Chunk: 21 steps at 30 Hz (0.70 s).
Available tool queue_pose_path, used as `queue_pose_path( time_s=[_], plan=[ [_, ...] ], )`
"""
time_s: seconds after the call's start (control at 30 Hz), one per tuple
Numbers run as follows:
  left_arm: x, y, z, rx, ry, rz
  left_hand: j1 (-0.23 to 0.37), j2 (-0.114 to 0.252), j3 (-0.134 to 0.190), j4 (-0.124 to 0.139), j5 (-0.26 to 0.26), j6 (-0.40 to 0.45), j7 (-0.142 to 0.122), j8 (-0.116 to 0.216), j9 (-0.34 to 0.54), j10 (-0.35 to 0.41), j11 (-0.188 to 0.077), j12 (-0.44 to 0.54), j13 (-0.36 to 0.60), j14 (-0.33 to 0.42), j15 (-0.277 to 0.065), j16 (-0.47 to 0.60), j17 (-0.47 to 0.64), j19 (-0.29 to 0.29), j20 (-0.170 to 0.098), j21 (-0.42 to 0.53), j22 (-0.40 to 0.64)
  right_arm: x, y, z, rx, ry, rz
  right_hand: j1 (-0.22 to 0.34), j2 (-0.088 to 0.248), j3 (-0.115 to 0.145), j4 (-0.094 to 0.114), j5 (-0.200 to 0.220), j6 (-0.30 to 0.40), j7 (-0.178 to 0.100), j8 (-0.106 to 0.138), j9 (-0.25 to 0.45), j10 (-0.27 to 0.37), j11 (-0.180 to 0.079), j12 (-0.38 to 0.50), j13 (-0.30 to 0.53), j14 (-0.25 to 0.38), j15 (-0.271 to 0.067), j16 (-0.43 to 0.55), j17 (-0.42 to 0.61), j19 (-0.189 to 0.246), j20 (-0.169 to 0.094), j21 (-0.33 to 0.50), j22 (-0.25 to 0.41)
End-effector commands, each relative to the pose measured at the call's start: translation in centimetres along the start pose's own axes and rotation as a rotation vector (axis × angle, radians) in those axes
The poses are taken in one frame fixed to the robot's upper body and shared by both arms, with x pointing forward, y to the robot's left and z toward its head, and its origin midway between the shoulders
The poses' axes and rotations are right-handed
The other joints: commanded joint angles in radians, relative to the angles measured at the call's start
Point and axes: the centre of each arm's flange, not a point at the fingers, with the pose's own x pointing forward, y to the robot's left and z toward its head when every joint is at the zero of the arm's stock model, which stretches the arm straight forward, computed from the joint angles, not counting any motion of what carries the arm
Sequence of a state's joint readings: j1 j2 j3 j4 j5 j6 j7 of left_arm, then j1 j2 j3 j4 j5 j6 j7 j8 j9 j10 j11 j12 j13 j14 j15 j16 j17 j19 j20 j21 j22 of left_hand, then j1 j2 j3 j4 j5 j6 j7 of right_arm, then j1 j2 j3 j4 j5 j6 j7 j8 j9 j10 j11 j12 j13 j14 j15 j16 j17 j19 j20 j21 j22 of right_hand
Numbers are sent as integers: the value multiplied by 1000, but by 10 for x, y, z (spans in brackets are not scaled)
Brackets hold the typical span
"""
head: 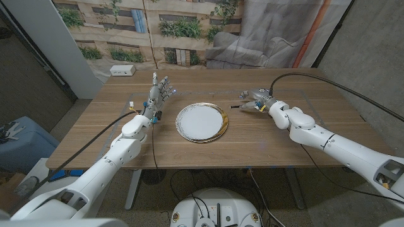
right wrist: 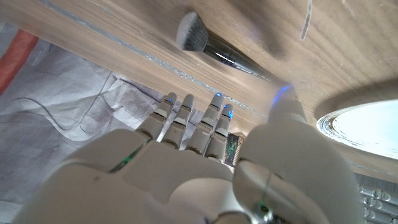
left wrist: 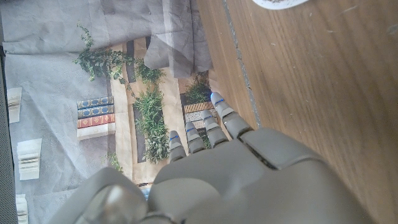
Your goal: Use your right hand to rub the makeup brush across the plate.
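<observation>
A white plate with a gold rim [head: 202,122] lies in the middle of the wooden table; its edge shows in the right wrist view [right wrist: 367,127]. The makeup brush [right wrist: 214,50] lies on the table to the plate's right, dark handle toward the plate, grey bristles away from it. In the head view only its dark handle end [head: 235,107] pokes out from under my right hand [head: 255,99]. That hand hovers over the brush with fingers [right wrist: 186,118] stretched out, the thumb close to the handle and nothing gripped. My left hand [head: 159,94] stands left of the plate, fingers apart and empty.
A white box [head: 122,70] sits on the table at its far left corner. A grey cloth and a plant-print backdrop [left wrist: 143,106] hang behind the table. Cables run along both arms.
</observation>
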<state>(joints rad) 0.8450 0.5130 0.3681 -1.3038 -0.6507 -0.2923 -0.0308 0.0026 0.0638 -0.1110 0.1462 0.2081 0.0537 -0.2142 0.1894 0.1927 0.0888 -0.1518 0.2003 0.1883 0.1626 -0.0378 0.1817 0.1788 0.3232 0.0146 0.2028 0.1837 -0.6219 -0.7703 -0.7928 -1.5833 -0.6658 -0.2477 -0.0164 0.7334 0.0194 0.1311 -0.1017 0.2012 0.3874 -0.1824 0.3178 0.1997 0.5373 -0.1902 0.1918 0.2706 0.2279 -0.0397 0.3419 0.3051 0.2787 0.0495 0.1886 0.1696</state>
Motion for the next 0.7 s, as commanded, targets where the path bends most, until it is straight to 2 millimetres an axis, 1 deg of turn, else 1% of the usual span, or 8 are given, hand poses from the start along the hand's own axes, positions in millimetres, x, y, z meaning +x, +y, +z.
queue_pose_path(
  time_s=[0.03,0.07,0.13,0.2,0.37,0.57,0.67,0.7],
  plan=[
    [0,0,0,0,0,0,1,13,-6,3,7,1,-7,8,2,4,-4,7,3,9,-13,3,2,9,4,7,5,-4,-1,-12,228,23,12,-52,5,-3,15,2,-43,-1,-40,-4,-58,18,-7,-12,-36,-61,-23,-9,0,-40,3,1],
    [0,0,0,0,0,0,1,13,-6,3,7,1,-7,8,2,4,-5,8,3,10,-13,3,2,9,4,7,5,-5,0,-14,260,24,7,-58,7,-3,15,1,-48,-1,-46,-5,-65,20,-6,-15,-45,-56,-28,-12,-3,-54,1,1],
    [0,0,0,0,0,0,1,13,-6,3,7,1,-7,8,2,4,-6,8,3,9,-13,3,2,9,5,7,5,-6,1,-17,315,33,-2,-68,7,-4,14,-1,-68,4,-63,-8,-91,28,-10,-22,-58,-51,-37,-17,-2,-72,1,0],
    [0,0,0,0,0,0,1,13,-6,3,7,1,-7,8,2,4,-6,8,3,9,-13,3,2,9,4,7,5,-8,3,-20,381,45,-20,-73,8,-4,13,-3,-74,3,-70,-9,-103,31,-11,-27,-72,-47,-45,-20,0,-78,1,-1],
    [0,0,0,0,0,0,1,13,-6,3,7,1,-7,8,2,4,-5,8,3,9,-13,3,2,8,5,6,5,-16,8,-28,539,70,-62,-85,10,-6,14,-5,-72,6,-77,-11,-115,47,-10,-34,-74,-46,-49,-25,12,-94,5,-2],
    [0,0,0,0,0,0,1,13,-6,3,7,0,-7,8,2,3,-7,7,3,9,-13,3,2,9,5,7,5,-21,18,-38,680,93,-110,-101,15,-7,18,-8,-76,15,-86,-14,-128,65,-10,-42,-77,-43,-53,-29,26,-98,8,-2],
    [0,0,0,0,0,0,1,13,-6,3,7,1,-7,8,2,4,-5,7,3,9,-13,3,2,9,4,7,5,-22,20,-41,743,95,-128,-124,15,-13,24,-11,-84,20,-96,-15,-148,82,-13,-49,-80,-40,-58,-33,25,-96,5,-2],
    [0,0,0,0,0,0,1,13,-6,3,7,1,-7,8,2,3,-5,7,3,9,-13,3,2,9,5,7,5,-22,21,-42,764,96,-132,-140,13,-18,29,-13,-88,21,-102,-16,-165,90,-15,-53,-81,-37,-61,-36,22,-92,3,-2]
  ],
)
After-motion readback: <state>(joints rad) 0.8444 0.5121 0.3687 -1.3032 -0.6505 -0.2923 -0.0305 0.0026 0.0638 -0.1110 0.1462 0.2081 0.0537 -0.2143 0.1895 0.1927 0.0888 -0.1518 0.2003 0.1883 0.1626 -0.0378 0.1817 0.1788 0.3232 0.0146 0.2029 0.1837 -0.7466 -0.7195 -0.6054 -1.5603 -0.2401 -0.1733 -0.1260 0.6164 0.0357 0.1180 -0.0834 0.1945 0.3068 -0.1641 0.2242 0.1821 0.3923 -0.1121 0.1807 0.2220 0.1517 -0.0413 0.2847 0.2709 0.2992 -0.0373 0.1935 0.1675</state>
